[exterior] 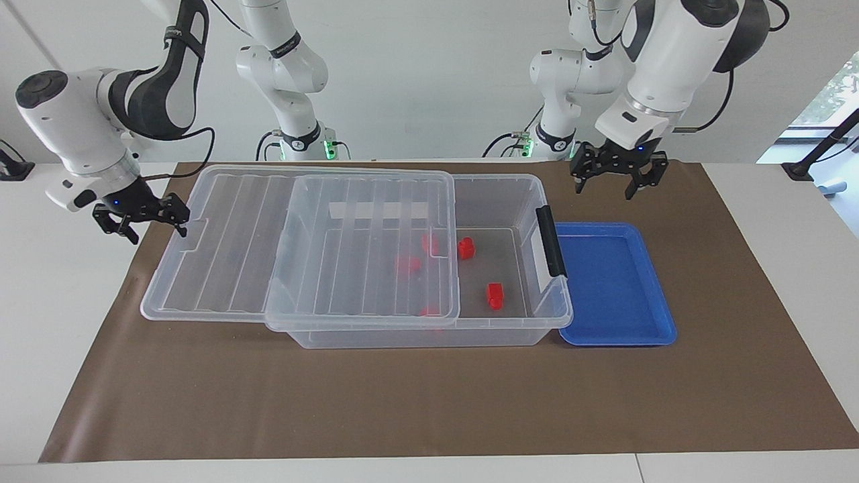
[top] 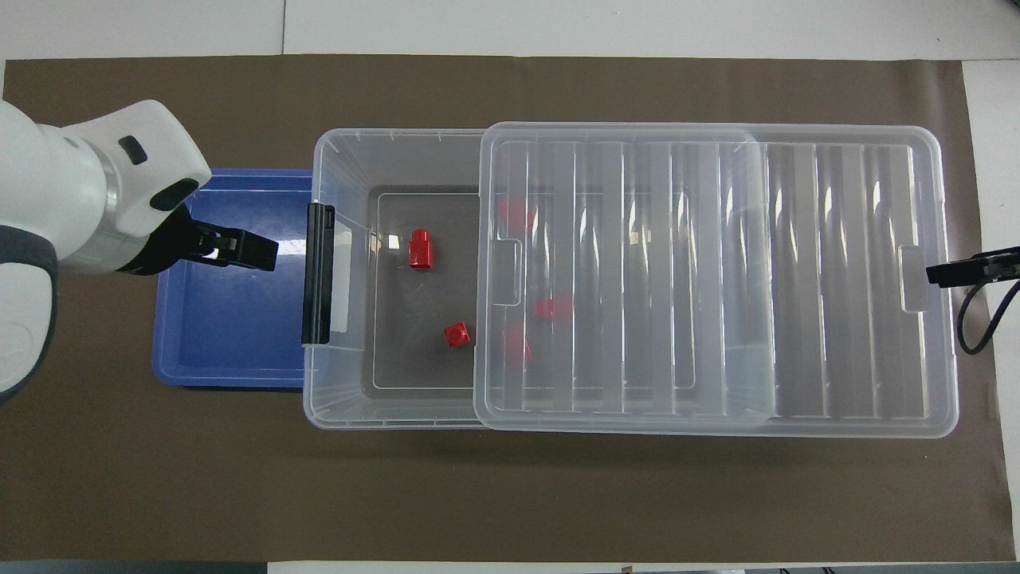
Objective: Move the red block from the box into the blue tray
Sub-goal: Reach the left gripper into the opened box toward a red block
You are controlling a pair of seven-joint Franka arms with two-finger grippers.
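The clear box (exterior: pixel 517 184) (top: pixel 339 151) stands mid-table, its ribbed lid (exterior: pixel 228 248) (top: pixel 797 279) slid partway off toward the right arm's end. Two red blocks lie uncovered in the box (exterior: pixel 495 295) (exterior: pixel 466 248), also seen from overhead (top: pixel 420 248) (top: pixel 457 335); others show dimly under the lid. The blue tray (exterior: pixel 614 288) (top: pixel 231 335) lies beside the box's black-handled end, with nothing in it. My left gripper (exterior: pixel 607 186) (top: pixel 243 248) hangs open and empty, raised over the tray. My right gripper (exterior: pixel 144 225) (top: pixel 960 273) is open, one finger at the lid's end rim.
The black clip handle (exterior: pixel 550 241) (top: pixel 319 271) stands at the box end next to the tray. A brown mat (exterior: pixel 402 402) covers the table. My two arms' bases stand at the robots' edge of the table.
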